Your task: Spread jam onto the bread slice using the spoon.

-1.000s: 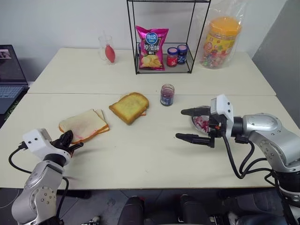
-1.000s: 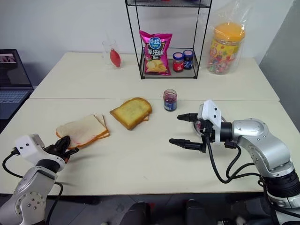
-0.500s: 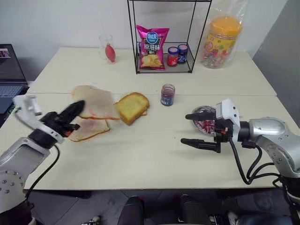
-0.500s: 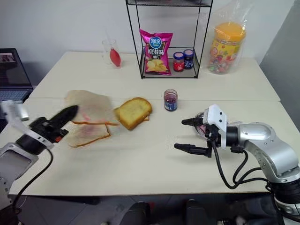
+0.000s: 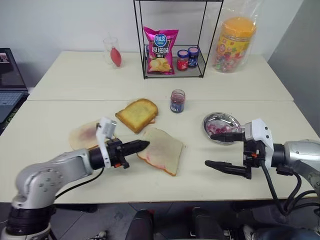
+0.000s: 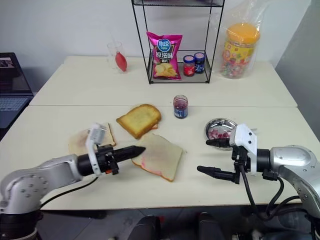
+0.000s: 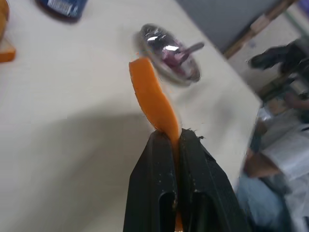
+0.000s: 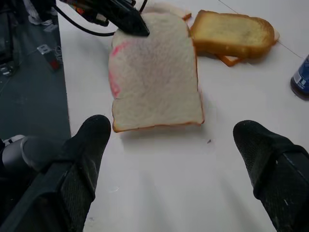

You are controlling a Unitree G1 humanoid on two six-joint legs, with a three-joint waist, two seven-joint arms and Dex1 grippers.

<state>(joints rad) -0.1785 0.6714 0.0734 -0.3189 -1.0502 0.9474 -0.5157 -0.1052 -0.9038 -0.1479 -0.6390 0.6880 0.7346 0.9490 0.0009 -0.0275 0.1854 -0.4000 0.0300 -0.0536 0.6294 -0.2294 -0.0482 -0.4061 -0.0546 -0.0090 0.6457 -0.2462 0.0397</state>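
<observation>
Holding the bread slice (image 5: 161, 150) by its near-left edge, my left gripper (image 5: 141, 145) is clamped on the crust, its fingers pressed together around it in the left wrist view. The slice sits mid-table, just in front of the toast (image 5: 137, 113), with a pink smear along the edge by that gripper.

My right gripper (image 5: 224, 150) hangs empty with its fingers spread wide, to the right of the slice and well apart from it. The spoon (image 7: 186, 49) lies in the metal dish (image 5: 221, 124), handle sticking out over the rim, bowl down among red-pink jam (image 5: 216, 130). That dish is just behind my right gripper, so I judge the right arm the one to fetch the spoon. The jam jar (image 5: 177, 101) stands behind the slice, between toast and dish.
</observation>
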